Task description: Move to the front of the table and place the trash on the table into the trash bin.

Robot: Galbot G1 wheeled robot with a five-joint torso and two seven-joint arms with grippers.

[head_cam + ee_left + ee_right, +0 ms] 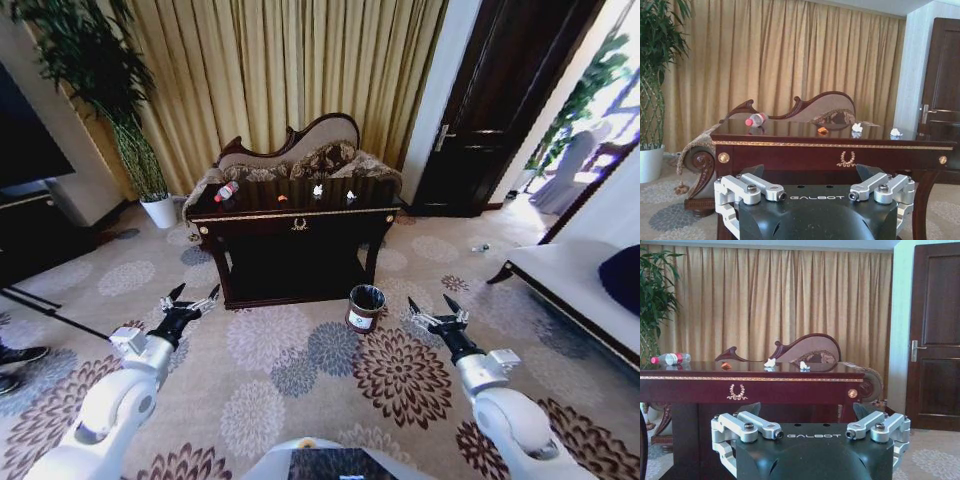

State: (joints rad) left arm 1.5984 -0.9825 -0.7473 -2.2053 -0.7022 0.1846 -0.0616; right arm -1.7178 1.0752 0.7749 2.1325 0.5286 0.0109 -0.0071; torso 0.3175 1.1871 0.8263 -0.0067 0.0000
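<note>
The table (298,224) is standing ahead against a carved sofa (300,150), well apart from both arms. The trash bin (365,308) is sitting on the carpet just off its front right leg. On the tabletop are lying a bottle (226,191) at the left end, then an orange scrap (282,198) and two white scraps (318,190). Left claw (190,298) and right claw (436,309) are hovering high over the carpet — fingers spread, gripping nothing.

White arms, silver screwed linkages, black GALBOT-marked claw housings
</note>
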